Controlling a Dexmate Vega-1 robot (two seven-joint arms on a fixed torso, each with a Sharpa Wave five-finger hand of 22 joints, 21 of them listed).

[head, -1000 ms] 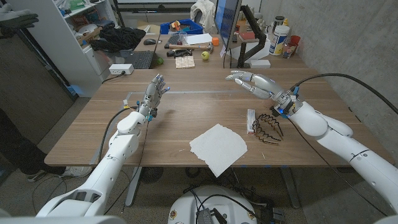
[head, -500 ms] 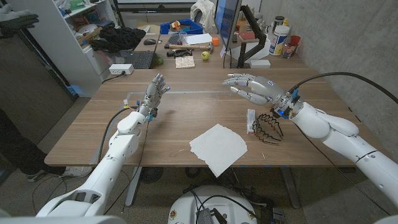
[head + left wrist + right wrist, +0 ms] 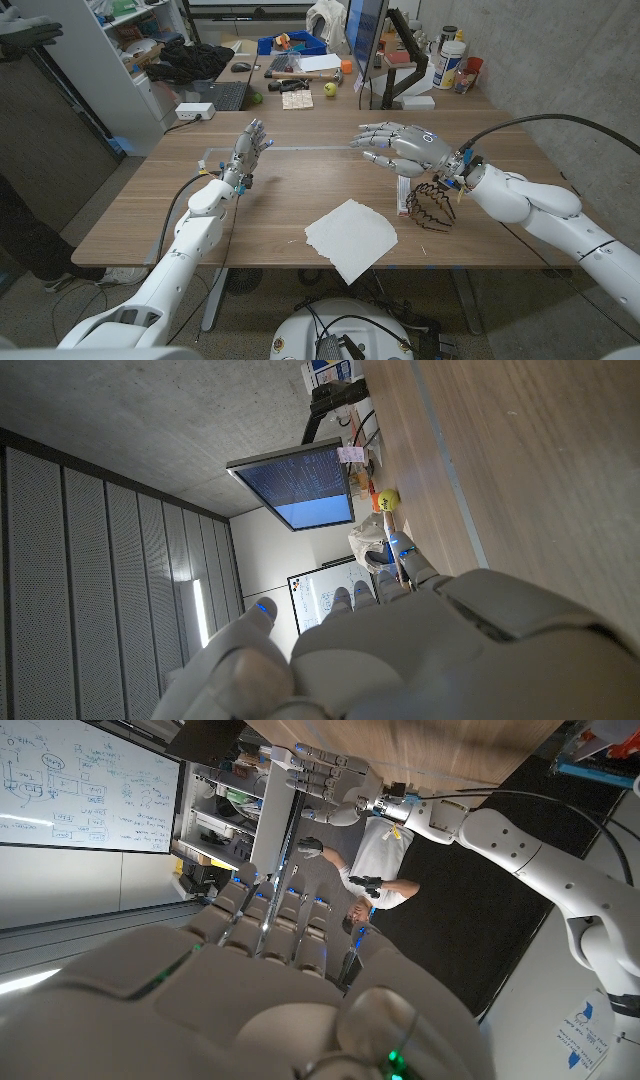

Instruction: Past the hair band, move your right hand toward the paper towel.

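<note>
Head view: right hand (image 3: pixel 400 147), fingers spread, empty, above hair band (image 3: pixel 432 204); paper towel (image 3: pixel 351 238) on worktop (image 3: pixel 300 180); left hand (image 3: pixel 249 146) open.

Monitor (image 3: pixel 364 32) behind table (image 3: pixel 300 190); keyboard (image 3: pixel 226 96); bottles (image 3: pixel 450 62).

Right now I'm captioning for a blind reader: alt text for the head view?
The right hand hovers open above the table beyond the hair band, with the paper towel nearer the front edge; the left hand is raised, fingers apart.
</note>
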